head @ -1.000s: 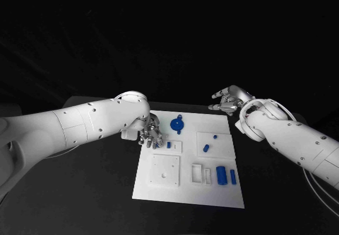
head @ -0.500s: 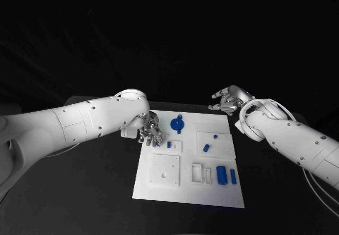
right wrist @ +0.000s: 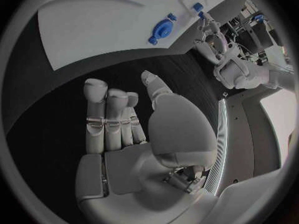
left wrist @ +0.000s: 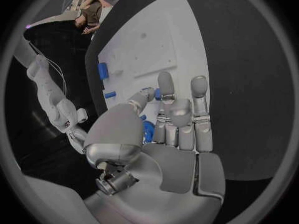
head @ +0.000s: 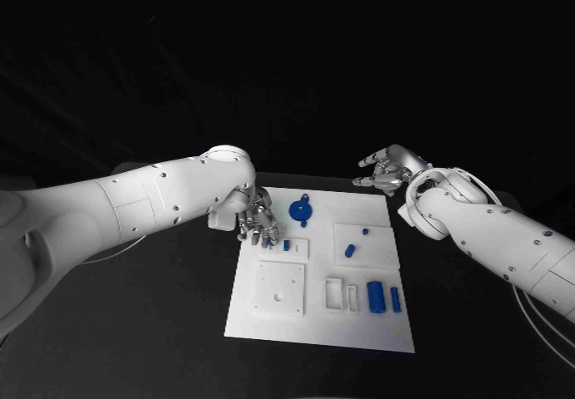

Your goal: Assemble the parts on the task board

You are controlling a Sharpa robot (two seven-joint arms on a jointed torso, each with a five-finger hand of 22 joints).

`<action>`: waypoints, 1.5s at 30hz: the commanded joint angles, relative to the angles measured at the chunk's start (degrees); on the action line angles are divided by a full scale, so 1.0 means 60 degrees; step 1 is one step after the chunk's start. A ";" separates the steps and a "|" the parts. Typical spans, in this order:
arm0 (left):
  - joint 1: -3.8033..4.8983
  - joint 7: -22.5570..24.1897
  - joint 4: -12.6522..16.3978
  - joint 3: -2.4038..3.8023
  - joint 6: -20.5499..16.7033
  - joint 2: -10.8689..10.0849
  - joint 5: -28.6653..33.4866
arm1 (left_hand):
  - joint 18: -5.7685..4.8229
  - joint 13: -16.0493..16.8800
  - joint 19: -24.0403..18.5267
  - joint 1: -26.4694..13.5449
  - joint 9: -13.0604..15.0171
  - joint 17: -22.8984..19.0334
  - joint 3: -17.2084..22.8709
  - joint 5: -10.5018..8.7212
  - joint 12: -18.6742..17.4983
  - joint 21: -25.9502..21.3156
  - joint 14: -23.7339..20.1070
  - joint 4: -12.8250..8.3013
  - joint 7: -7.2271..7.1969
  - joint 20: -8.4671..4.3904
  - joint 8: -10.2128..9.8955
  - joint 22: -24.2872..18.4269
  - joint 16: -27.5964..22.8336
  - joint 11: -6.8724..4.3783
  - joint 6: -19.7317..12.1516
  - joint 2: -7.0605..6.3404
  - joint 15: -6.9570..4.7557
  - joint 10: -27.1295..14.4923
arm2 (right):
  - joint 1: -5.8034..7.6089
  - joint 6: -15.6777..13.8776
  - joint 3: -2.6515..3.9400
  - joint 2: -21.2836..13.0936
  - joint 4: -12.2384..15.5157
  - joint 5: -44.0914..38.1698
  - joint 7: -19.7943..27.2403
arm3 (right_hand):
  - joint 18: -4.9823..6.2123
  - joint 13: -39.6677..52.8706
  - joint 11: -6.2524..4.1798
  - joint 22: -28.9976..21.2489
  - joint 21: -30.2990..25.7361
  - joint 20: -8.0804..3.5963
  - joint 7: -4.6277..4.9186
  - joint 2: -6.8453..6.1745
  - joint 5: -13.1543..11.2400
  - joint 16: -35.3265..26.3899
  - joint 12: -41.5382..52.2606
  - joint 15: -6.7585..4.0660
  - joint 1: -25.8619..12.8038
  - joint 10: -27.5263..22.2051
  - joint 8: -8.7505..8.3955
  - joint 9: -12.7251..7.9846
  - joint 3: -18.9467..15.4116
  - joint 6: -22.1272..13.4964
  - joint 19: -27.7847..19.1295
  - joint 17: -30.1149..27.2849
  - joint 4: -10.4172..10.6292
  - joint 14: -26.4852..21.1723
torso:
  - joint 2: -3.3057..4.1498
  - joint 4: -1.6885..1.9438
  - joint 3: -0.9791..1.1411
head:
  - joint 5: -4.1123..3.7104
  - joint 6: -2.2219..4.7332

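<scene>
Several blue parts lie loose on the task board (head: 360,332) in the head view; the left hand (head: 254,218) hangs over its far-left corner, fingers nearly closed and perhaps holding something, just beside a small blue peg (head: 285,244). A careless descent could knock it.

From the left wrist, the fingers (left wrist: 198,92) look nearly closed, though the peg seems partly hidden.

From the right wrist, the right hand (right wrist: 134,129) is open over black table (right wrist: 50,134), the blue wheel (right wrist: 161,31) well apart.

The task board (head: 321,328) lies in the middle of the table (head: 144,332). On its far part sits a round part (head: 301,209), with the left hand (head: 255,218) above the board's left edge just beside it. The right hand (head: 384,171) hangs beyond the far right corner, apparently over bare table, while two upright parts (head: 385,298) stand side by side near the board's right edge.
</scene>
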 commanded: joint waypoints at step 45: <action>-0.0082 0.0348 -0.1518 -0.0075 0.1046 0.0826 0.0092 | 0.0076 0.0027 -0.0124 0.0159 0.0107 -0.0035 0.1958 -0.0002 -0.0041 0.0121 -0.0042 -0.1971 -0.0151 0.0035 -0.0173 0.0182 -0.0003 -0.0038 0.0219 0.0064 -0.0011 0.0327 | -0.0007 0.0128 0.0002 0.0080 0.0003 -0.0064 0.0069 | 0.0124 0.0004 -0.0010 0.0009 -0.0035 0.0037 0.0022 0.0044 -0.0037 -0.0046 -0.0023 0.0015 -0.0044 -0.0071 0.0021 -0.0001 0.0081 0.0021 0.0469 -0.0004 -0.0079 -0.0033 | 0.0001 0.0004 -0.0009 | -0.0011 -0.0034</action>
